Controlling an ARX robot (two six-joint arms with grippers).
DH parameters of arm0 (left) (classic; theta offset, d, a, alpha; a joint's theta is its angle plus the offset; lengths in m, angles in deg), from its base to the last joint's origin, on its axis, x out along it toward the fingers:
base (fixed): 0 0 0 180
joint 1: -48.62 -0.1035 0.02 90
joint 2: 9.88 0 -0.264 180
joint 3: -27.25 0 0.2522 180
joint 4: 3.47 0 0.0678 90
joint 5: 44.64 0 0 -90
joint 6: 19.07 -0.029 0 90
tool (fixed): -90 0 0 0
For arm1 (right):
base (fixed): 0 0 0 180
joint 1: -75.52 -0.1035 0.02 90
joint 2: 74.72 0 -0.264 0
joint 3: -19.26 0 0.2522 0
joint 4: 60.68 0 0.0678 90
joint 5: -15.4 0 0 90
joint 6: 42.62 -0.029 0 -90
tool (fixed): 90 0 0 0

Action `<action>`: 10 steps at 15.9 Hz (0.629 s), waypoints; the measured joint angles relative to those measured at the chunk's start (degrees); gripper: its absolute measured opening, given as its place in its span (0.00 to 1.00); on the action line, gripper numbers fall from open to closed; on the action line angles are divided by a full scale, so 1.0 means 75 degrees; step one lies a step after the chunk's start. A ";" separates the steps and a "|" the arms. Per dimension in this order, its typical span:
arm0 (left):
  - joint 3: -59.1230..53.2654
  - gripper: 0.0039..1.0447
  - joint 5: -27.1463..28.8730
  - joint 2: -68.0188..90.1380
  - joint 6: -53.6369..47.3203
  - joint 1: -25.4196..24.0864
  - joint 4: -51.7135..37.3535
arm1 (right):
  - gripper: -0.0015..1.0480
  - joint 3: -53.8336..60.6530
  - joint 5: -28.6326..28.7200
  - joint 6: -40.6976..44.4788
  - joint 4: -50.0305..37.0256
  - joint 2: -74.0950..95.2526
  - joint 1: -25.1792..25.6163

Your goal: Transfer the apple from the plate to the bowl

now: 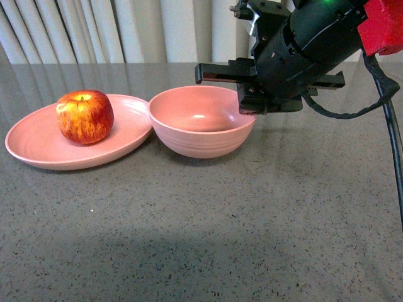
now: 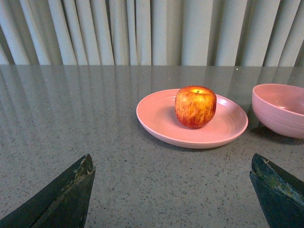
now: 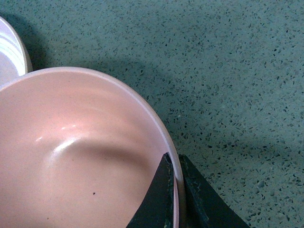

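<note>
The red, yellow-streaked apple (image 1: 85, 116) (image 2: 195, 106) sits upright on the shallow pink plate (image 1: 31, 148) (image 2: 156, 118) at the left of the table. Right beside the plate stands the deep pink bowl (image 1: 201, 123) (image 2: 280, 111) (image 3: 71, 156), empty. My right gripper (image 1: 247, 104) (image 3: 174, 164) is shut on the bowl's right rim, one finger inside and one outside the wall. In the left wrist view my left gripper (image 2: 171, 171) hangs open over bare table in front of the plate, with nothing between its fingers. The left arm does not show in the front view.
The table is a grey speckled stone top (image 1: 252, 220). Pale curtains (image 1: 126, 28) hang behind its far edge. A black cable (image 1: 390, 126) runs down from the right arm at the right side of the front view.
</note>
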 joint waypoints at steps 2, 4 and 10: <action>0.0000 0.94 0.0000 0.0000 0.0000 0.0000 0.0000 | 0.03 -0.0111 -0.0052 -0.0006 0.0032 0.0079 -0.0047; 0.0000 0.94 0.0000 0.0000 0.0000 0.0000 0.0000 | 0.03 -0.0166 -0.0082 -0.0006 0.0061 0.0122 -0.0041; 0.0000 0.94 0.0000 0.0000 0.0000 0.0000 0.0000 | 0.35 -0.0224 -0.0044 -0.0140 0.0111 0.0178 -0.0050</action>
